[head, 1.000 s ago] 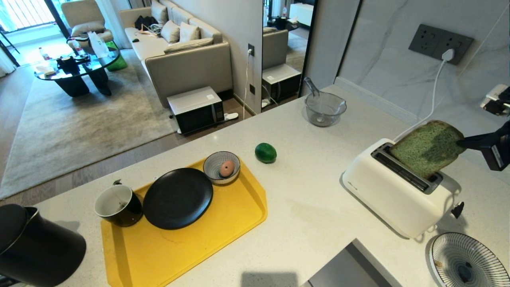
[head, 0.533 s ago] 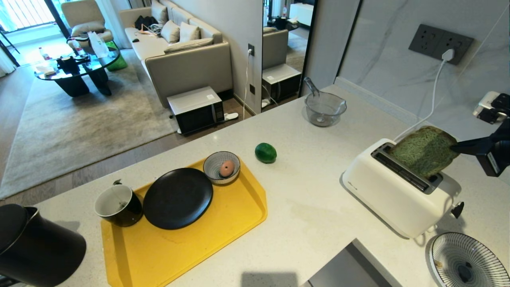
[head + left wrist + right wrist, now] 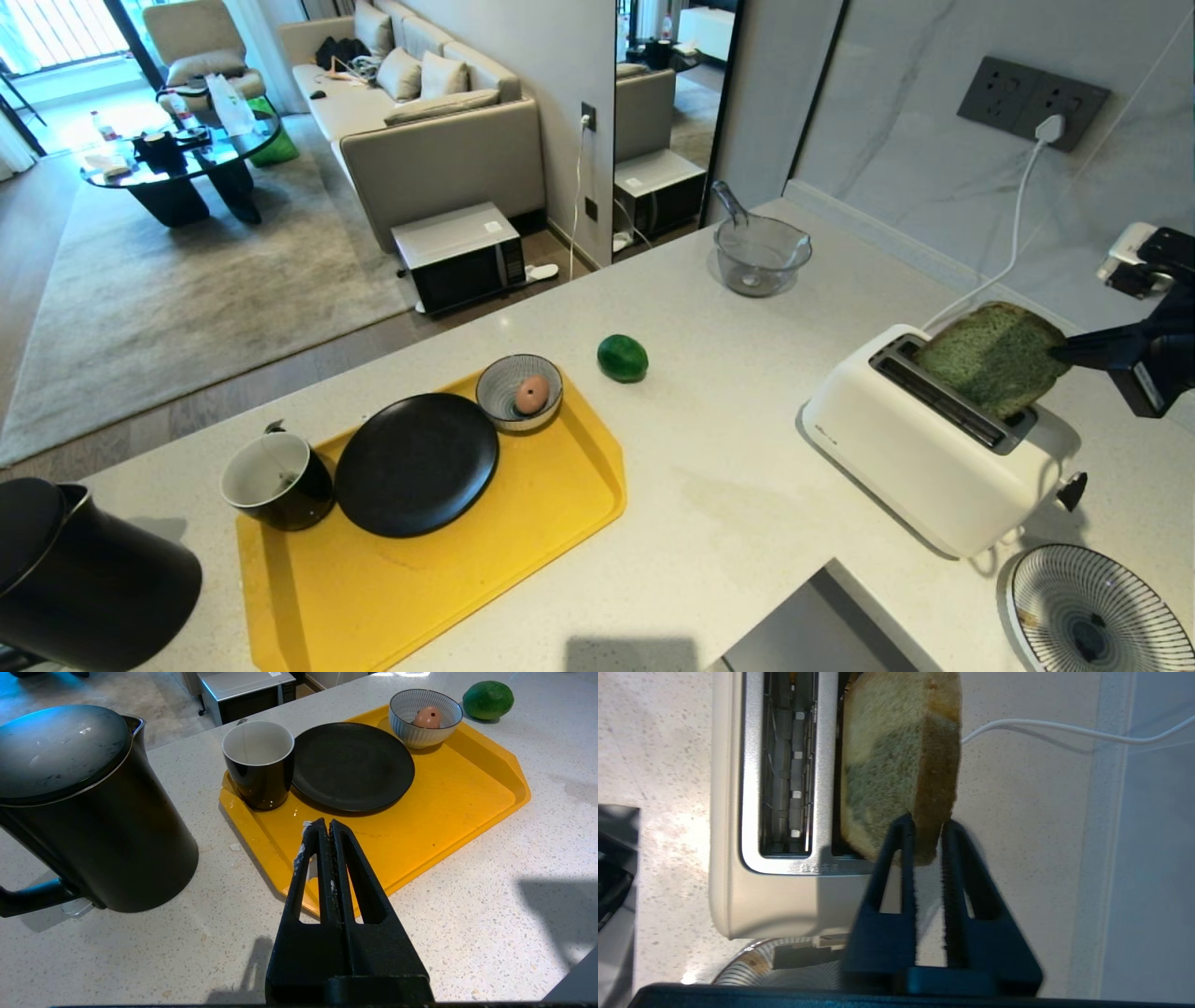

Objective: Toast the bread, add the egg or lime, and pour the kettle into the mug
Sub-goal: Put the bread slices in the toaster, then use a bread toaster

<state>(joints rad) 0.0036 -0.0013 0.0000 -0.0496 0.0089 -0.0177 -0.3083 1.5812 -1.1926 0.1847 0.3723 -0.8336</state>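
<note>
The pale green bread [image 3: 990,359] leans half sunk in the rear slot of the white toaster [image 3: 915,457]. My right gripper [image 3: 1060,353] comes in from the right. Its fingers lie against both faces of the bread [image 3: 896,765] at its brown crust end, with the right gripper [image 3: 927,826] shut on it. The lime [image 3: 623,358] lies on the counter beyond the yellow tray [image 3: 420,597]. An egg [image 3: 531,394] sits in a small striped bowl. The mug [image 3: 277,481] stands on the tray's left corner, the kettle [image 3: 84,579] at the near left. My left gripper [image 3: 325,823] hangs shut and empty over the tray's near edge.
A black plate [image 3: 416,464] lies on the tray between mug and bowl. A glass bowl [image 3: 761,252] with a spoon stands at the back. A striped plate [image 3: 1092,611] sits at the near right beside the toaster. The toaster's white cord [image 3: 1013,233] runs up to the wall socket.
The right gripper has come down and a little leftward with the bread, and the slice has sunk deeper into the rear slot. Nothing else has moved.
</note>
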